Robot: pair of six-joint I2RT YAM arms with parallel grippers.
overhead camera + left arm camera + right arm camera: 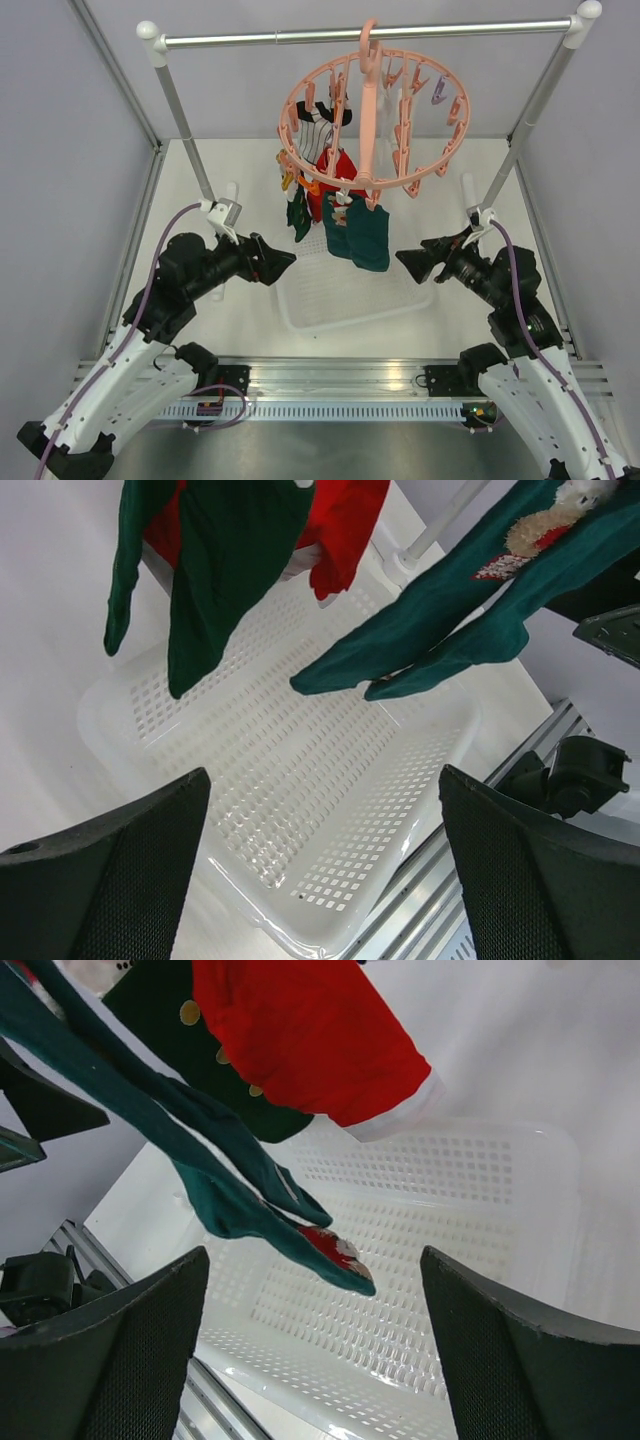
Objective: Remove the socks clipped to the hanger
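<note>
The salmon-pink ring hanger (372, 120) hangs by its hook from the silver rail. Socks hang from its clips: a pair of dark teal socks (362, 235) at the front, a red sock (335, 170) and a white black-striped sock (318, 128) behind, a dark green one (298, 215) at the left. My left gripper (285, 262) is open and empty, left of the teal socks (440, 615). My right gripper (408, 262) is open and empty, right of them; its wrist view shows the teal socks (235, 1195) and the red sock (310, 1040) above the tray.
A white perforated tray (340, 300) lies on the table under the hanger, also in the left wrist view (300, 810) and the right wrist view (460, 1210). The silver rail (300, 37) stands on two slanted posts. A metal rail runs along the near edge.
</note>
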